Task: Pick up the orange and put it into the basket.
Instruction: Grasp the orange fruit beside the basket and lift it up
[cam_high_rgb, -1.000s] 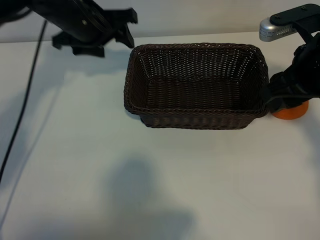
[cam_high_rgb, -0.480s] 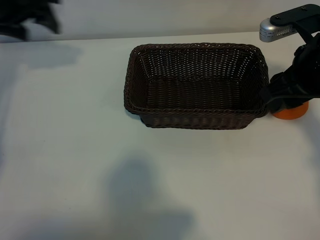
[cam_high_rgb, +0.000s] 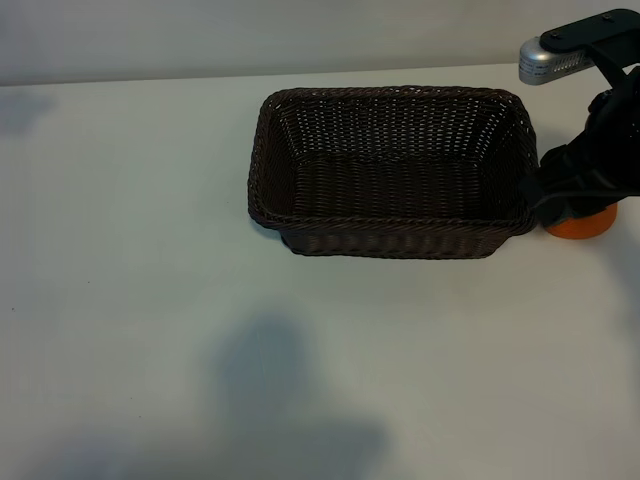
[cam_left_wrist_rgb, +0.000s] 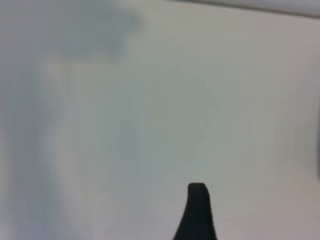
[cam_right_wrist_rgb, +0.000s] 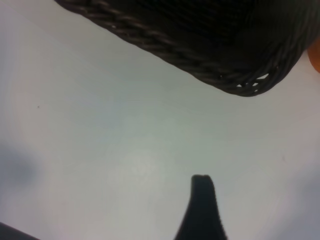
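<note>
– White tabletop nearest us, is it? Anything on it?

– Nothing on that front stretch of the flat white table (cam_high_rgb: 120, 300) except shadow. Behind it sits the rectangular dark-brown woven wicker basket (cam_high_rgb: 390, 222), with nothing showing inside it.

– And the fruit?

– The small, round, bright-coloured orange (cam_high_rgb: 582, 226) rests on the table just beside the basket's right end, near its front corner and outside the rim. I cannot tell whether it touches the wicker.

– Is it held?

– I would say not. The black right gripper (cam_high_rgb: 575, 203) hangs off to one side of it, pointing steeply down and hiding the top of the fruit. Its jaws are spread wide and grasp nothing. The right wrist view shows only a sliver of orange off to one side, past the braided rim.

– How will it handle?

– My guess is that it will be light and firm, with a slightly yielding peel. It is round enough to roll away if nudged from one side. I would close across its widest part, centred, with moderate pressure, and avoid the knobbly stem end.

– Any risk?

– The wicker wall is close, so a finger could catch the rim on the way down.

– And the other arm?

– The left gripper (cam_left_wrist_rgb: 197, 205) is out of the exterior view, over bare table. I cannot tell its state.
</note>
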